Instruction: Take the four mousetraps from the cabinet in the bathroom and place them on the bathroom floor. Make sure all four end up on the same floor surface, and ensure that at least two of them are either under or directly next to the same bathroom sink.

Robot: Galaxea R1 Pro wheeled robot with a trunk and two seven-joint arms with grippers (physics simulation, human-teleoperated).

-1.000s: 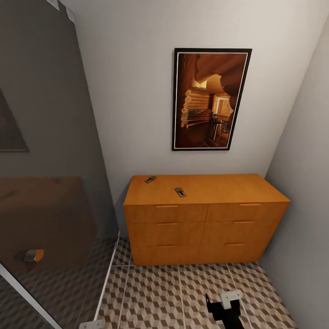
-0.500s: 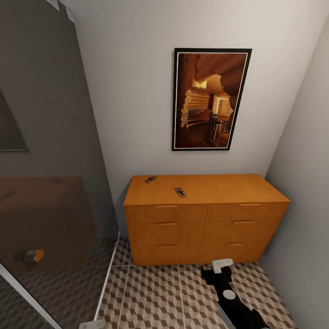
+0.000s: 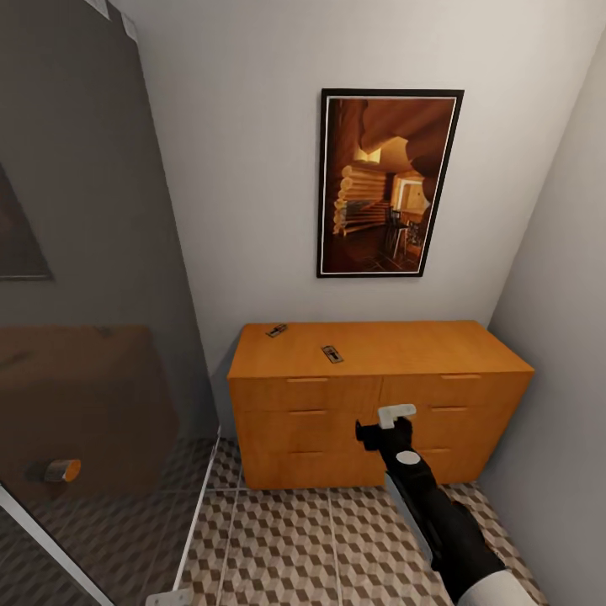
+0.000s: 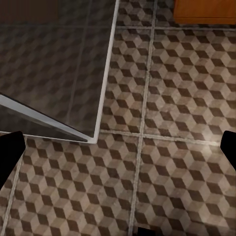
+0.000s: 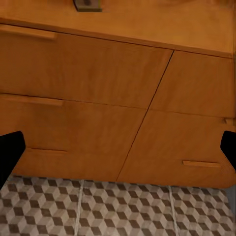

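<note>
Head view shows the cabinet (image 3: 379,396) standing against the wall under a framed picture (image 3: 387,181), with two mousetraps lying flat on its top: one mousetrap (image 3: 276,330) near the cabinet's back left corner, the other mousetrap (image 3: 332,353) nearer the cabinet's front edge. Only these two are visible; where the other two lie cannot be told. The right end effector (image 3: 383,425) is raised in front of the cabinet's drawer fronts, about level with the cabinet's top edge, holding nothing. In the right wrist view its dark fingertips (image 5: 11,152) sit at opposite borders, so its fingers stand wide apart, and the nearer trap peeks over the cabinet's front edge. The left end effector (image 4: 118,147) hangs over the bathroom floor (image 4: 162,162) beside the cabinet, fingers (image 4: 10,150) likewise spread and empty, close to a glass shower panel (image 3: 84,337).

The likely trouble is height: the right end effector is only about level with the cabinet's top, so a forward reach could knock the drawer fronts or the top's lip. The traps are thin and flat, so a shallow approach could push one toward the wall behind the cabinet rather than lift it. The tight corner beside the cabinet also leaves the arm little room to swing.
</note>
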